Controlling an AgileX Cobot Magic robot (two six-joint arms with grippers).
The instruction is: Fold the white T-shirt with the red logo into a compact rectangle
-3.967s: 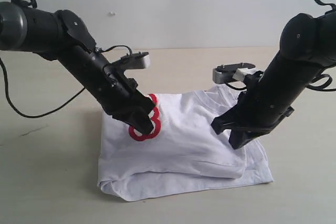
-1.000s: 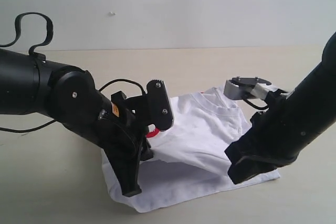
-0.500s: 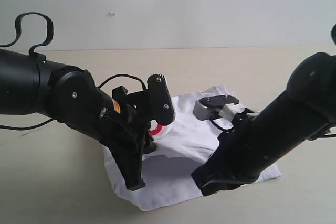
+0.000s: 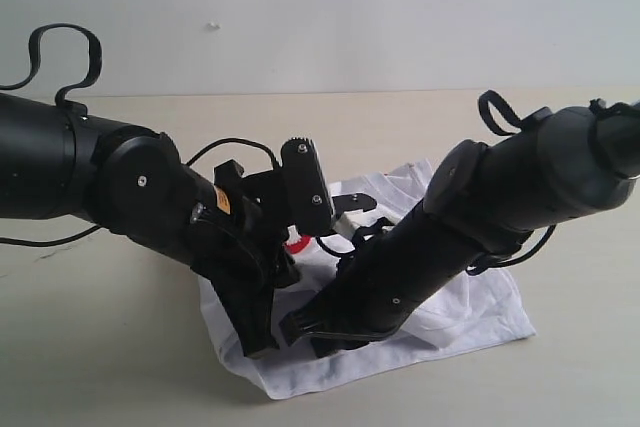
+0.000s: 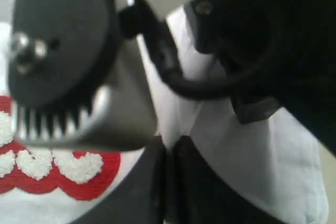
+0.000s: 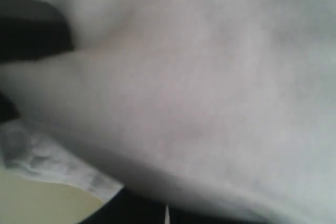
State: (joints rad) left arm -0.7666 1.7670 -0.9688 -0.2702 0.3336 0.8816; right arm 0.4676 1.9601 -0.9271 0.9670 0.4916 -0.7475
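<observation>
The white T-shirt (image 4: 480, 297) lies partly folded on the table, and both arms cross over it. A bit of the red logo (image 4: 296, 245) shows between the arms. In the left wrist view its fuzzy white letters (image 5: 63, 182) lie beside the jaws. My left gripper (image 4: 260, 347) (image 5: 170, 153) is down at the shirt's front left edge, shut, with white cloth (image 5: 252, 145) running into its tips. My right gripper (image 4: 297, 332) has reached across to the left, close beside it. It is shut (image 6: 167, 216), a thin white sliver shows between its jaws, and cloth (image 6: 210, 77) fills its view.
The beige table (image 4: 120, 367) runs out on all sides of the shirt, with a pale wall behind it. The right arm's wrist (image 5: 273, 35) hangs very close over the left gripper. A black cable loop (image 4: 62, 42) stands up from the left arm.
The right arm has swung from the shirt's front right corner across to the left, ending next to the left gripper. The left arm has stayed put over the last second.
</observation>
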